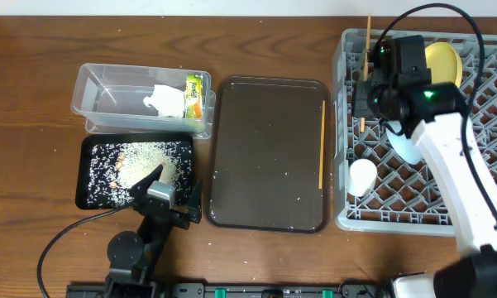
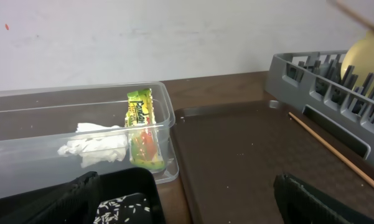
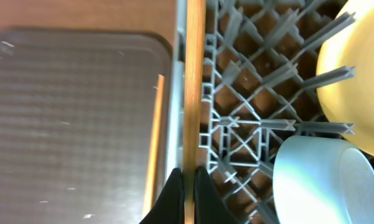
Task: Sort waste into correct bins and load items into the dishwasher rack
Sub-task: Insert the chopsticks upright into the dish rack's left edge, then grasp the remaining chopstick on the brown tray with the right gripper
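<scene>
tub (image 1: pixel 95 83): tissue (image 1: pixel 165 101) and wrapper (image 1: pixel 195 95) inside.
black tray (image 1: pixel 91 194): rice (image 1: pixel 145 159) spread in it, just in front of the tub.
left fingers (image 1: pixel 174 189): wide open, holding nothing, well above the table over the black tray's near-right corner, beside the serving tray (image 1: pixel 265 149).
loose chopstick (image 1: pixel 322 145): flat on the serving tray along its right rim, long axis near-to-far, just left of the rack wall.
right fingers (image 3: pixel 188 179): closed tight around the held chopstick (image 3: pixel 195 74), gripping near one end.
held chopstick: over the rack's left wall, parallel to it and to the loose one.
rack (image 1: pixel 480 199): plate (image 1: pixel 443 62) on edge at the back, bowl (image 3: pixel 317 180) mid, cup (image 1: pixel 362 176) near-left corner.
key relation: loose chopstick sits just left of the right fingers; right arm is the nearer one, and a grip would go across the stick's width.
</scene>
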